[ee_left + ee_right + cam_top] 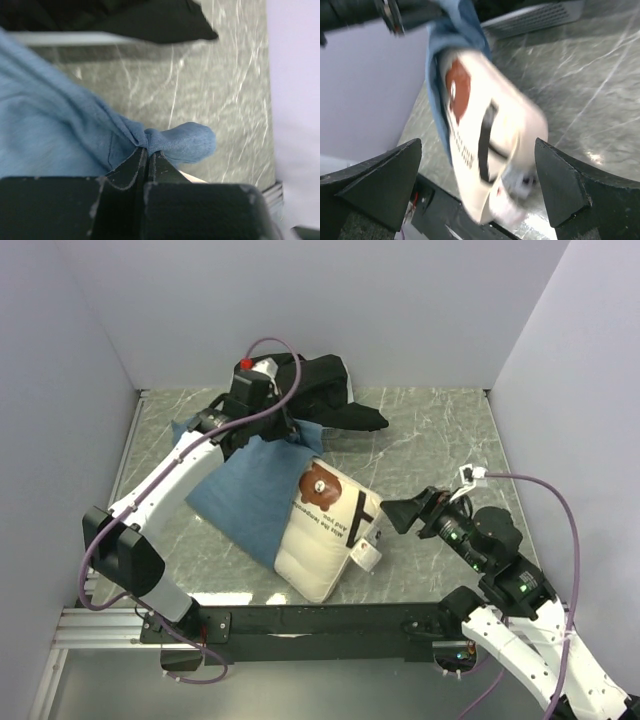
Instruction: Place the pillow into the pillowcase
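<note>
Slate-blue pillowcase lies centre-left, its far corner clamped by the left gripper. Pillow partly inside, long axis far-to-near, near end at the table front edge. Right gripper spread wide, empty; bare marble to the right.

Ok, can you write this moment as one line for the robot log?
left gripper: shut on pillowcase | right gripper: open, facing pillow, not touching | pillow: partly inside pillowcase

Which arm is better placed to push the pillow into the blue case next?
Probably the right. The right pincer is open and facing the pillow from beside it, while the left pincer is shut on a bunch of the pillowcase.
</note>
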